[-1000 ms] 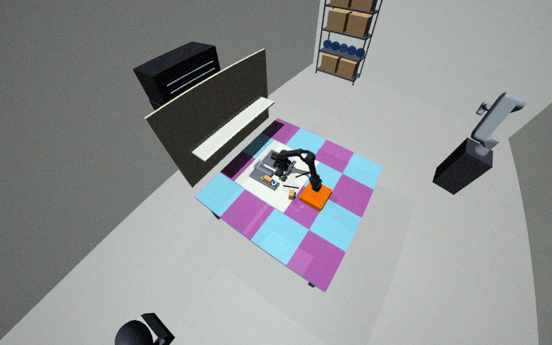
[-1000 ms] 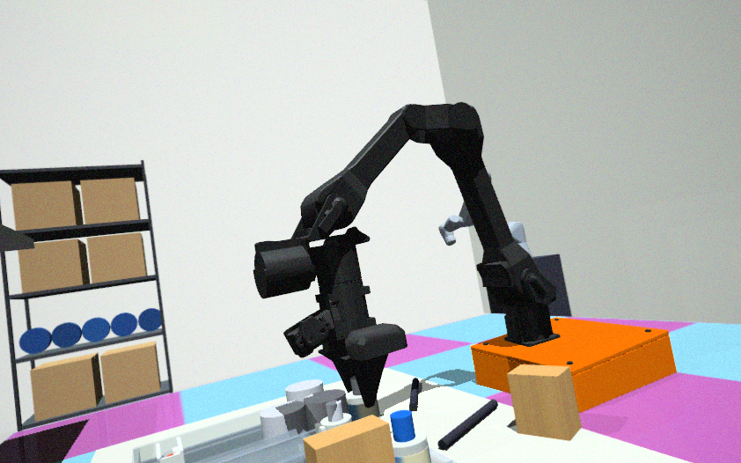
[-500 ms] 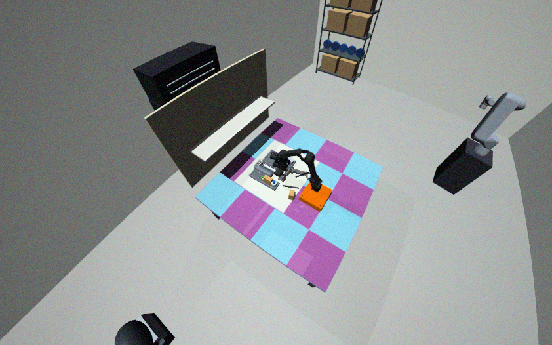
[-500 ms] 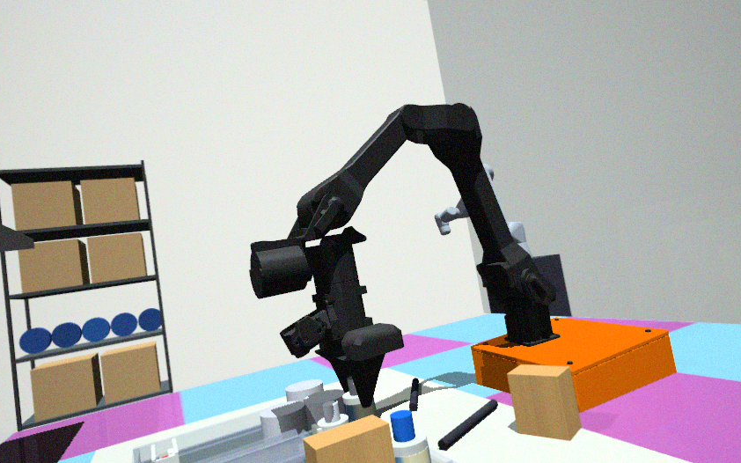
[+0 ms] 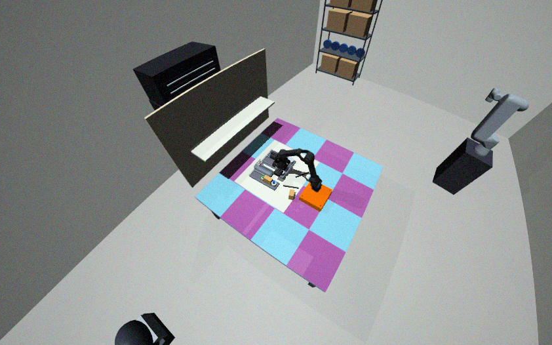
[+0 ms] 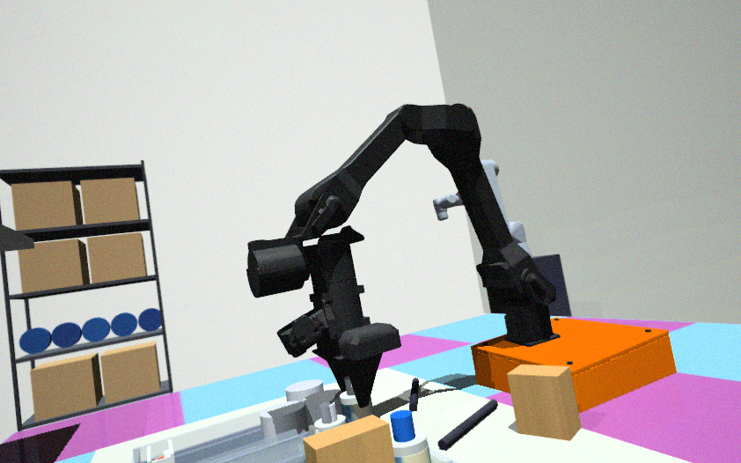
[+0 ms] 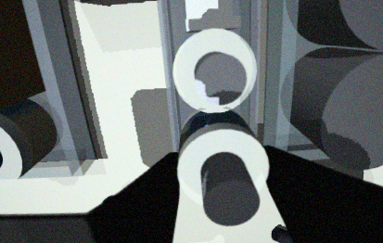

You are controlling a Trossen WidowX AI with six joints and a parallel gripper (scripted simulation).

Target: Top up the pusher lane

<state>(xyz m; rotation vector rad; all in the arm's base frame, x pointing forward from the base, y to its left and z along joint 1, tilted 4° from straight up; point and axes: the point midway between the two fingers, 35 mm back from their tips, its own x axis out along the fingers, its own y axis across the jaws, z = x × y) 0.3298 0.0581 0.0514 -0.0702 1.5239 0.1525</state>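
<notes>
1. Checkered pink-and-blue worktop (image 5: 347, 239); one orange base plate (image 6: 604, 350) carries one black arm.
2. End effector (image 6: 360, 396) points down, clamped on one white jar with grey cap (image 7: 223, 178).
3. Held jar sits at the front of the sprung lane (image 7: 172, 93), just touching one matching jar (image 7: 214, 70) behind it, as seen from the wrist.
4. One blue-capped jar (image 6: 405, 431) stands off to the side.
5. Two wooden blocks: one (image 6: 543, 400) beside the base, one (image 6: 350, 441) near the rack.
6. Two dark rods lie flat.
</notes>
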